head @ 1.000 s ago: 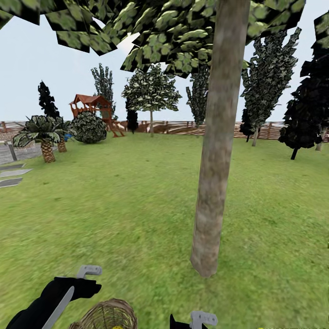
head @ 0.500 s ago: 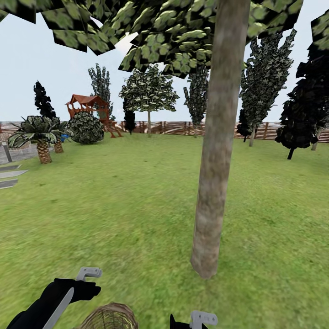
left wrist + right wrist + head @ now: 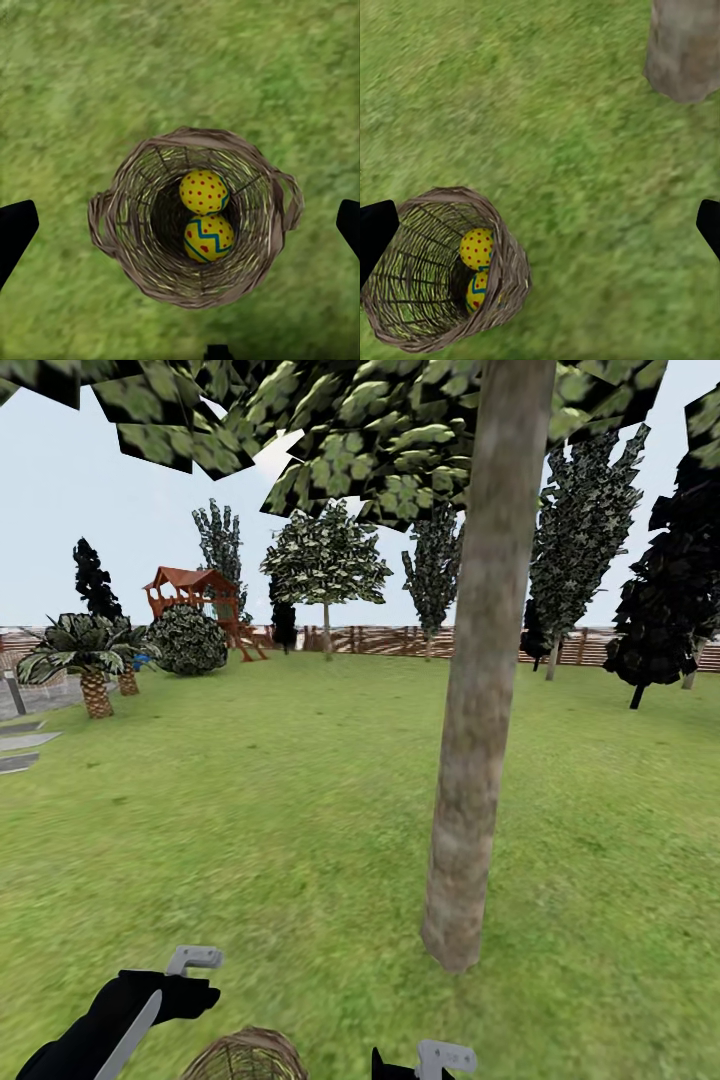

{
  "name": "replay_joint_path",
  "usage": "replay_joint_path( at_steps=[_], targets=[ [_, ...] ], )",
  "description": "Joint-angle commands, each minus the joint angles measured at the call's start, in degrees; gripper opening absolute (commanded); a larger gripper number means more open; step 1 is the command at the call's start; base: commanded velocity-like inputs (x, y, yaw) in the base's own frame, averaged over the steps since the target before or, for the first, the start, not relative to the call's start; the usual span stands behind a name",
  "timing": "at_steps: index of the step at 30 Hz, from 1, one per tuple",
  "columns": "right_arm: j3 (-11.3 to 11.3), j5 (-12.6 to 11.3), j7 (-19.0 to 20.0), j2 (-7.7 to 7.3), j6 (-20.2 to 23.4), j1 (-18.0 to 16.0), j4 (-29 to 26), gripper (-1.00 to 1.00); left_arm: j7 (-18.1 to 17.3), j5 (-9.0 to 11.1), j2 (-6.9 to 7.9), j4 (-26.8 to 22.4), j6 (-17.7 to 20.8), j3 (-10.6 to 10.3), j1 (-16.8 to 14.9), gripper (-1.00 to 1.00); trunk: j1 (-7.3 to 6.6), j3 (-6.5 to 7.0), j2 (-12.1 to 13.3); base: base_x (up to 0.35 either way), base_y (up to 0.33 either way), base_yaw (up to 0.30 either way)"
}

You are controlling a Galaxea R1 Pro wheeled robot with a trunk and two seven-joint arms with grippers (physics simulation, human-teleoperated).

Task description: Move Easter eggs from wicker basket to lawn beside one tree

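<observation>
Two eggs (image 3: 205, 215) are being seen inside the basket (image 3: 112, 225) on the grass (image 3: 250, 810), the tree (image 3: 470, 760) at one o'clock. Both the left gripper (image 3: 180, 225) and the right gripper (image 3: 540, 225) are being held wide open.

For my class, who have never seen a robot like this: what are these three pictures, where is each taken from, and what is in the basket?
These are simulator renders from a two-armed wheeled robot. The big picture comes from a camera on its head, looking over the lawn toward the tree; its left hand and right hand show low in it. The other two come from cameras near each hand, looking down. The left one looks straight into the wicker basket, which stands on the grass: two Easter eggs are visible, one dotted, one zigzagged. A third cannot be made out. Both hands are open and hold nothing.
</observation>
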Motion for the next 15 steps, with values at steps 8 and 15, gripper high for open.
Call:
replay_joint_path(
  at_steps=[8,15],
  targets=[
    [0.02,-0.26,-0.32,0.0,0.25,0.01,-0.11,1.0,0.19,0.24,-0.13,-0.01,0.22,-0.13,-0.02,1.0,0.03,-0.01,-0.03,0.017,0.013,0.0],
    [0.04,-0.26,-0.32,0.0,0.23,0.01,-0.11,1.0,0.19,0.2,-0.22,0.46,0.23,-0.03,-0.02,1.0,0.03,-0.01,-0.03,0.002,0.001,0.0]
  ],
)
